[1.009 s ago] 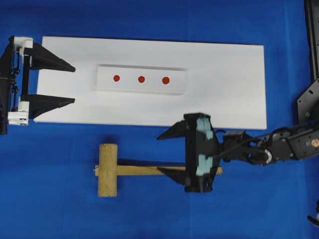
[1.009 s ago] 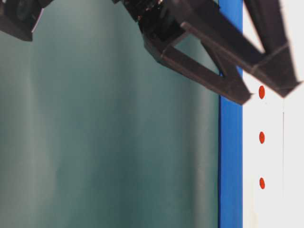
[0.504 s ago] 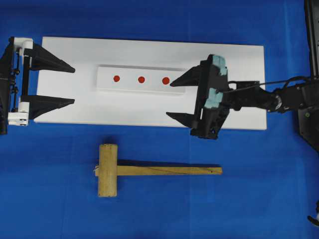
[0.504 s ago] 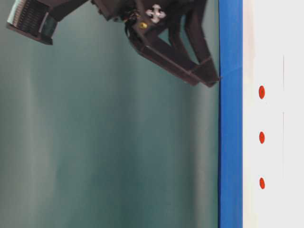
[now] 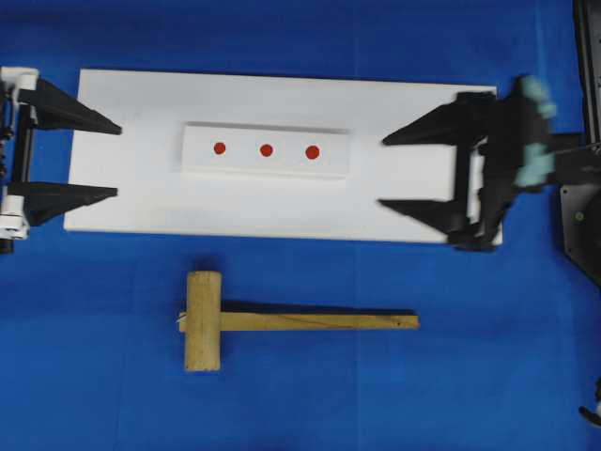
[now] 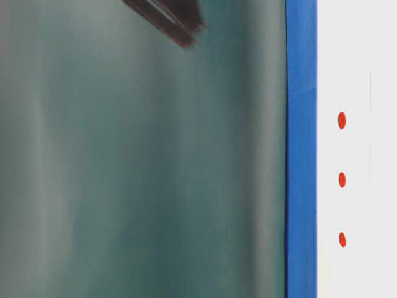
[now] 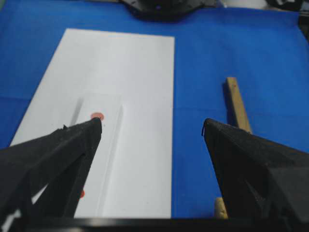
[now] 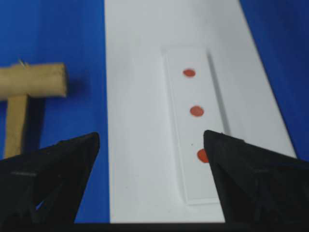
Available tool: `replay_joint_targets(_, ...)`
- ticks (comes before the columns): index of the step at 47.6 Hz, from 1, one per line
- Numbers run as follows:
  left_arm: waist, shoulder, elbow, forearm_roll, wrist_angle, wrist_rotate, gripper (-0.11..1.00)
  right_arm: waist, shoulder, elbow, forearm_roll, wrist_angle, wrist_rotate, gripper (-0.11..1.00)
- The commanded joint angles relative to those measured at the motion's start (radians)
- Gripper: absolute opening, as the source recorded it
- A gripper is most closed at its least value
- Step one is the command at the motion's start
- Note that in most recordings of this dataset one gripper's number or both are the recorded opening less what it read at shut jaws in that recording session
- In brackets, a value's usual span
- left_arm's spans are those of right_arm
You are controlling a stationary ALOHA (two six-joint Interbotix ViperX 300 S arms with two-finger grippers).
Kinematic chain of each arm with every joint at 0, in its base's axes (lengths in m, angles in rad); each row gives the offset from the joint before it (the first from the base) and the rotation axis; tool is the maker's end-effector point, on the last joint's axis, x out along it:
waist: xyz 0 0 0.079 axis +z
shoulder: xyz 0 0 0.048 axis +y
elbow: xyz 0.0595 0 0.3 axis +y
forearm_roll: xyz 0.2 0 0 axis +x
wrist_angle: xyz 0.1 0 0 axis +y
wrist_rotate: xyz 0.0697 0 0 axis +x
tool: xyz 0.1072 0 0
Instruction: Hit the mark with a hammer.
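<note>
**Blue desk, both claws wide, hammer lying free**

Blue cloth covers the desk, and on it lies a white board with both claws at its short ends. At the board's right end, the right claw has its two dark fingers spread wide and pointing left along the board, with nothing between them; its body is blurred in the overhead view. At the board's left end, the left claw mirrors it, wide apart, empty, tips pointing right over the edge of the board.

Between the two claws, near the middle of the board, sits a white strip carrying three red dots in a row. The mark is the middle dot, well apart from both claws, flanked by the smaller end dot on the left and the larger end dot on the right.

Below the board, on bare blue cloth, the hammer lies flat and untouched, its thick head to the left and its flat handle running right, parallel to the board's long edge.

In the table-level view, a blurred dark piece of an arm shows at the top edge.
</note>
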Motion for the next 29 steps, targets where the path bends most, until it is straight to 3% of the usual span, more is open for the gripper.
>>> replay_joint_targets(1, -0.005, -0.035, 0.005, 0.0, 0.0, 0.02, 0.83, -0.002, -0.091, 0.031, -0.002, -0.003, -0.005, 0.8)
replay_joint_targets(13, -0.014, -0.141, 0.043, 0.0, 0.043, 0.048, 0.83, -0.002, -0.302, 0.181, -0.002, -0.014, -0.04, 0.79)
replay_joint_targets(29, -0.041, -0.293, 0.115, 0.0, 0.144, 0.077, 0.83, -0.002, -0.434, 0.336, 0.003, -0.069, -0.04, 0.79)
